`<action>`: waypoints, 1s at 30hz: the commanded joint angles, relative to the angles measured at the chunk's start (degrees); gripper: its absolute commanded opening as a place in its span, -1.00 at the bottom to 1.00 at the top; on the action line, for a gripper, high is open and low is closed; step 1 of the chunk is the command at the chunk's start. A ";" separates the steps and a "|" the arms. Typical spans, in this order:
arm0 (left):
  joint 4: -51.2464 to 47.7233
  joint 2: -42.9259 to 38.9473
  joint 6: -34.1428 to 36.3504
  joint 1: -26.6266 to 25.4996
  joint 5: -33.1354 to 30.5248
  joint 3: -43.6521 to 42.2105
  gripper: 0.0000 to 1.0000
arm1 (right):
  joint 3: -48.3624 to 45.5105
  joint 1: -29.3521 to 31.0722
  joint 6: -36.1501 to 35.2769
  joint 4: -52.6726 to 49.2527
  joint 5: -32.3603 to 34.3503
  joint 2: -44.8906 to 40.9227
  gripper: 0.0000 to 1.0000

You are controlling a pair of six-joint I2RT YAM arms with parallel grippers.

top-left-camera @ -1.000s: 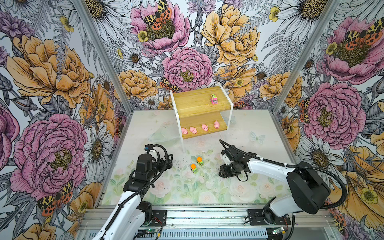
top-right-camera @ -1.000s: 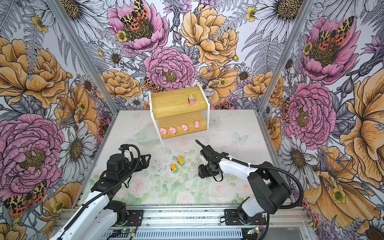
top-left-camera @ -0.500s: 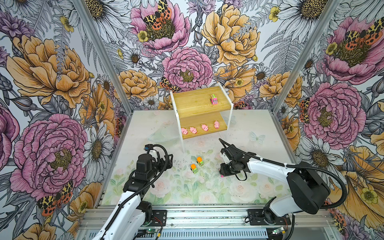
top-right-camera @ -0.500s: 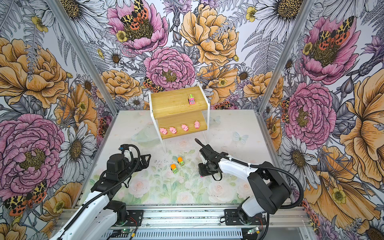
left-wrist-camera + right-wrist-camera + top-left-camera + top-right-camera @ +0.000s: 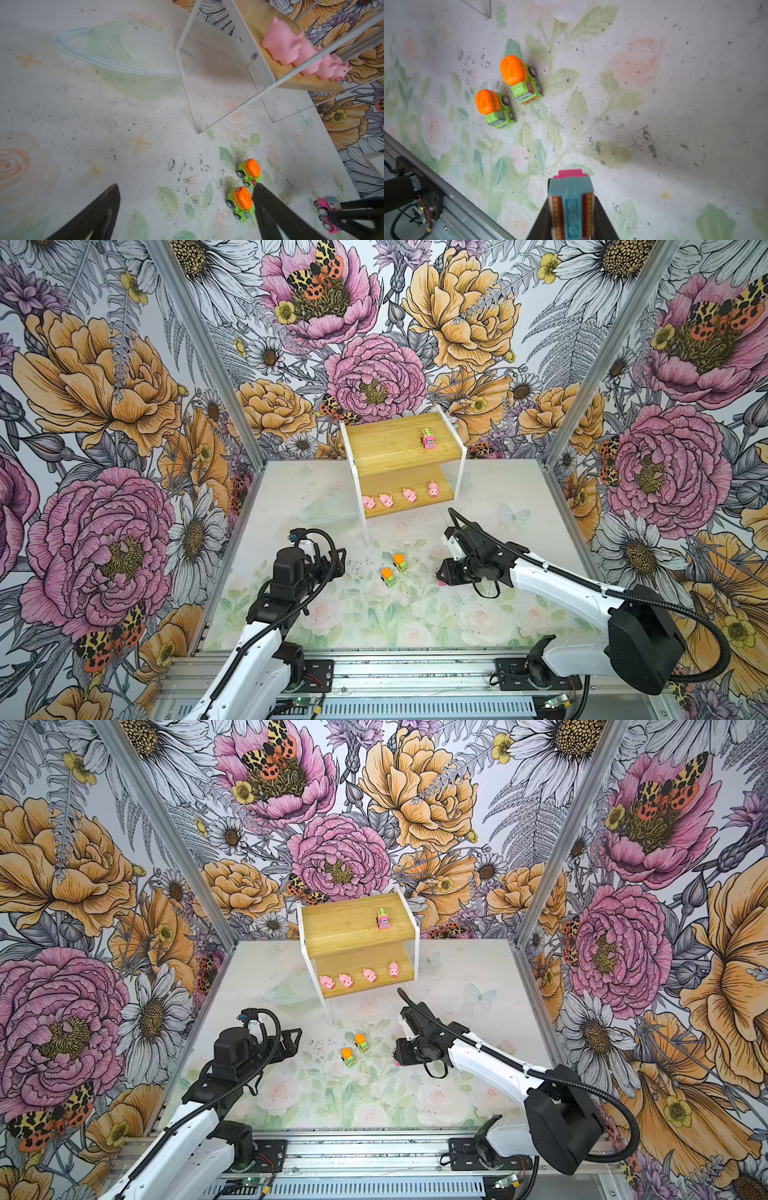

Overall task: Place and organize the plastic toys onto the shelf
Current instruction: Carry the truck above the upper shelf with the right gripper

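The right claw (image 5: pixel 571 225) pinches a glossy striped pink car (image 5: pixel 571 197) right of the table's (image 5: pixel 519 539) centre. The left claw (image 5: pixel 186 187) gapes wide. Green trucks (image 5: pixel 400 562) with ribbed orange drums stand mid-table. The bamboo shelf (image 5: pixel 386 443) at the back edge carries four smooth pigs (image 5: pixel 409 494).

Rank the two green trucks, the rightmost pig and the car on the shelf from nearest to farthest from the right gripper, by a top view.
From the right gripper, which grips the second car:
1. Back truck and front truck, on the table left of it: too close to split.
2. Rightmost pig, on the lower tier.
3. Top car, on the top tier, farthest.
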 commanded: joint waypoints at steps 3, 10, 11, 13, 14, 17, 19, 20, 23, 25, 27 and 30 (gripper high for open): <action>1.77 1.03 -0.05 0.34 0.40 -0.49 0.97 | 19.63 1.03 -2.32 -14.19 2.06 -0.74 -0.63; 2.72 1.35 0.03 0.40 0.09 -0.56 0.98 | 57.59 -0.03 -14.08 -33.23 8.72 13.85 -0.58; 2.85 1.19 -0.20 0.30 -0.08 -0.58 0.97 | 64.60 -0.50 -15.38 -35.30 9.26 17.16 -0.57; 3.10 1.01 -0.23 0.28 -0.27 -0.58 0.98 | 78.85 -1.07 -17.38 -40.60 11.29 24.67 -0.57; 3.12 0.99 -0.17 0.34 -0.42 -0.43 0.97 | 88.58 -1.45 -18.46 -44.36 12.84 29.57 -0.56; 2.69 1.12 0.36 0.31 -0.59 0.29 0.97 | 118.89 -3.68 -19.76 -54.18 12.84 45.11 -0.55; 2.55 1.42 0.43 0.31 -0.28 0.77 0.98 | 119.71 -6.42 -18.00 -51.63 9.69 47.15 -0.59; 2.53 1.56 0.32 0.30 -0.15 0.89 0.98 | 116.88 -6.83 -17.75 -49.99 9.81 46.32 -0.60; 2.50 1.77 0.36 0.21 -0.10 1.09 0.97 | 109.59 -6.10 -18.92 -45.68 12.28 43.39 -0.61; 2.41 1.78 0.31 0.17 -0.23 1.18 0.98 | 108.98 -5.53 -19.65 -44.64 12.06 42.90 -0.62; 2.34 1.78 0.33 0.17 -0.45 1.25 0.98 | 109.34 -4.60 -20.70 -44.09 12.90 42.70 -0.63; 2.19 1.69 0.36 0.17 -0.70 1.44 0.98 | 109.27 -3.33 -22.10 -42.99 13.58 42.06 -0.63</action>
